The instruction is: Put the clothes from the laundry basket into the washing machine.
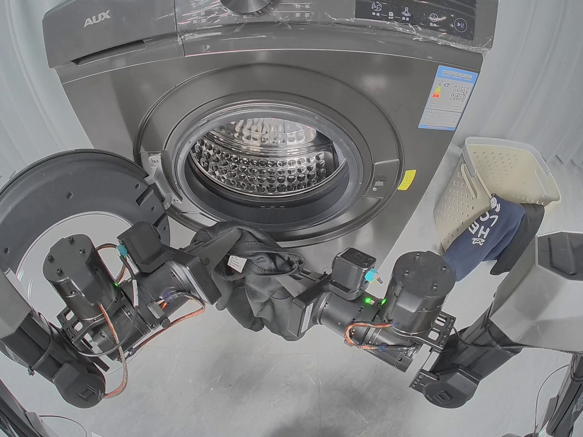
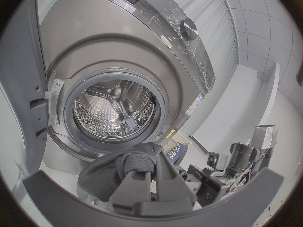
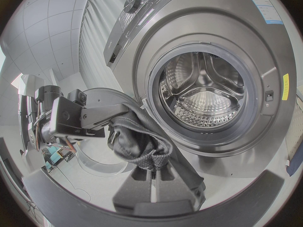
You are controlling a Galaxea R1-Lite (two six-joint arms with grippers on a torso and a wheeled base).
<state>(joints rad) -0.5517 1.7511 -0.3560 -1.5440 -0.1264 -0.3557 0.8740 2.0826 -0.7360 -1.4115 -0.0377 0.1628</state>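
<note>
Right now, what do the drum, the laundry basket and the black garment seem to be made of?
The drum: bright polished metal, probably stainless steel; it mirrors light and has rows of holes. The laundry basket: matte cream plastic, with a finely perforated wall. The black garment: soft dull fabric, perhaps knit; it drapes and folds, with a stitched hem.

washing machine (image 1: 273, 68) bears a logo (image 1: 96, 19), blue label (image 1: 447, 97), yellow sticker (image 1: 406, 179); navy garment (image 1: 480, 244) bears white lettering (image 1: 487, 228).
</note>
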